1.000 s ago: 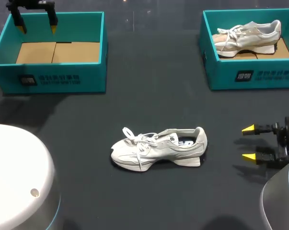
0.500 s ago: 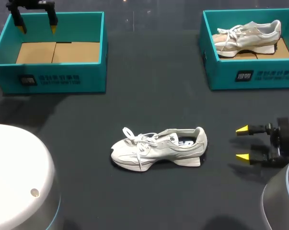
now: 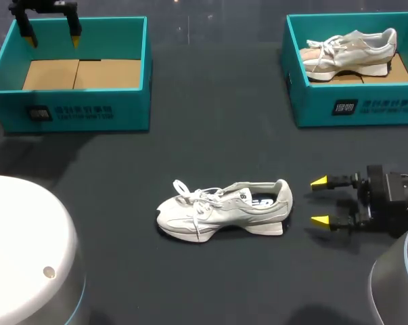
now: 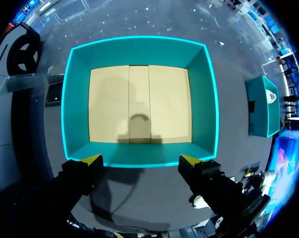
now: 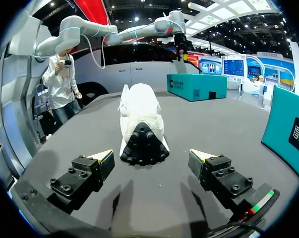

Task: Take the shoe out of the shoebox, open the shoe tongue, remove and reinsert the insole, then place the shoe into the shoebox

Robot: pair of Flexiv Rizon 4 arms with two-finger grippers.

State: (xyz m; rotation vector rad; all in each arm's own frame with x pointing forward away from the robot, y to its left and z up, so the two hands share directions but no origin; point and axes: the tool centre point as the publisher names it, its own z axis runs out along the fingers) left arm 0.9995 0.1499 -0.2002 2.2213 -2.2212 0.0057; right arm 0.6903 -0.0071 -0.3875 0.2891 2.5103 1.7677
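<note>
Shoe's out of the box, so the first step looks done. The pale grey-white lace-up sneaker point(image 3: 224, 210) sits in the middle of the dark surface point(image 3: 210, 135), toe to 9 o'clock, heel to 3 o'clock. As far as I can make out it is upright on its sole.

My right hand point(image 3: 319, 201) is low at the sneaker's 3 o'clock, just beside the heel but not touching. The yellow-tipped fingers are spread wide and hold nothing. From the wrist, the black heel tread sits dead ahead, lined up with the gap.

My left hand point(image 3: 53, 39) hangs over the far rim of the empty teal cardboard shoebox point(image 3: 88, 112) at 10 o'clock, fingers spread and nothing in them.

A second teal shoebox point(image 3: 366, 108) at 1 o'clock holds a matching sneaker point(image 3: 349, 47).

I judge the tongue-opening step is in hand. Next, the right hand needs to come in level and close on the heel to steady the shoe. The left must cross over from the box to lift the tongue and laces.
</note>
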